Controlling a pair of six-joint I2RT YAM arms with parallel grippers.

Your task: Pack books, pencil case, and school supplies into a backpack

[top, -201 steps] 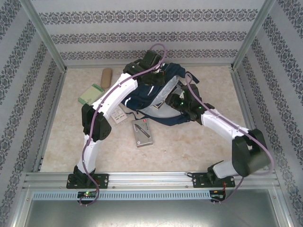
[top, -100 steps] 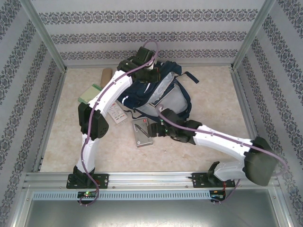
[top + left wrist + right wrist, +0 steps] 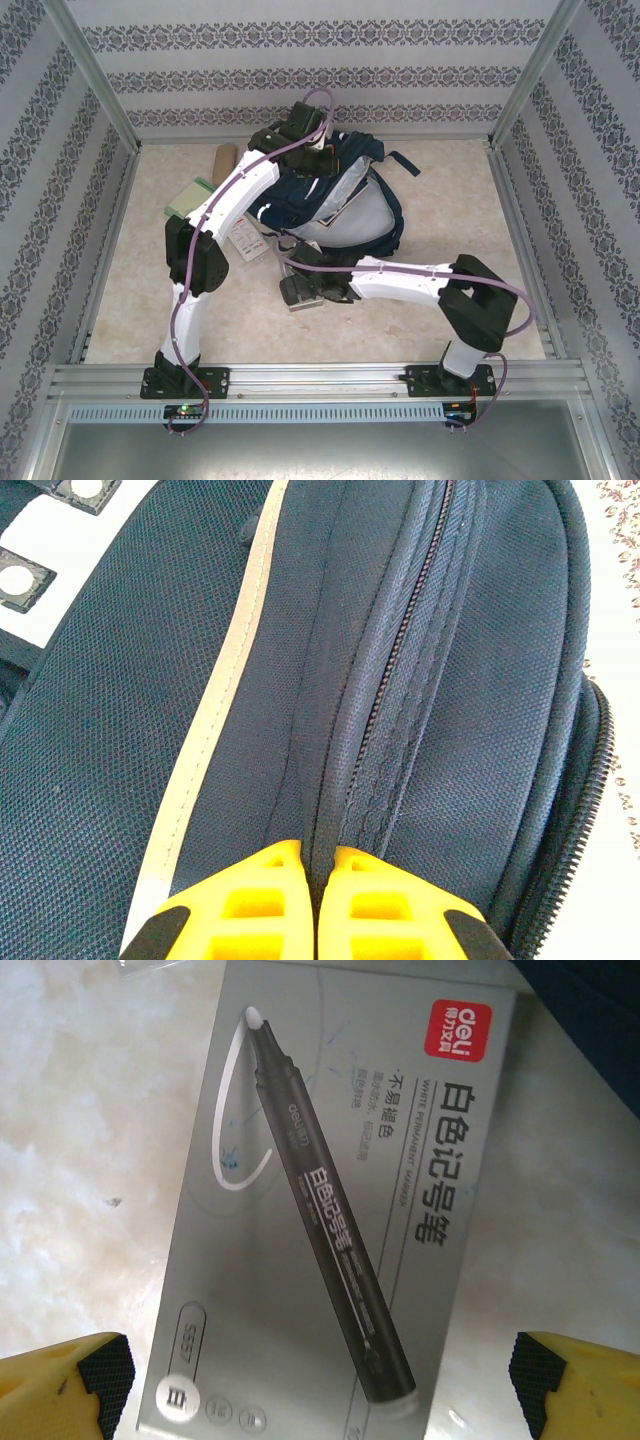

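right pincer (image 3: 320, 1380): jaws spread wide, holding nothing, yellow tips either side of the marker box, hanging just above it
marker box (image 3: 330, 1160): grey, flat on the counter, picture of a dark marker and a red logo on top, just in front of the backpack
counter (image 3: 450, 200): beige marbled
white packet (image 3: 246, 240): red print, flat on counter, left of the marker box, beside the left arm
backpack (image 3: 350, 205): navy, lying mid counter, mouth gaping toward the near side, pale lining showing
green pad (image 3: 190, 200): flat on counter, left of backpack, apart from it
left pincer (image 3: 318, 880): clamped tight on a fold of backpack fabric beside the zipper, at the bag's far end, near the white stripe
tan roll (image 3: 225, 160): far left, lying beyond the green pad, near the back wall
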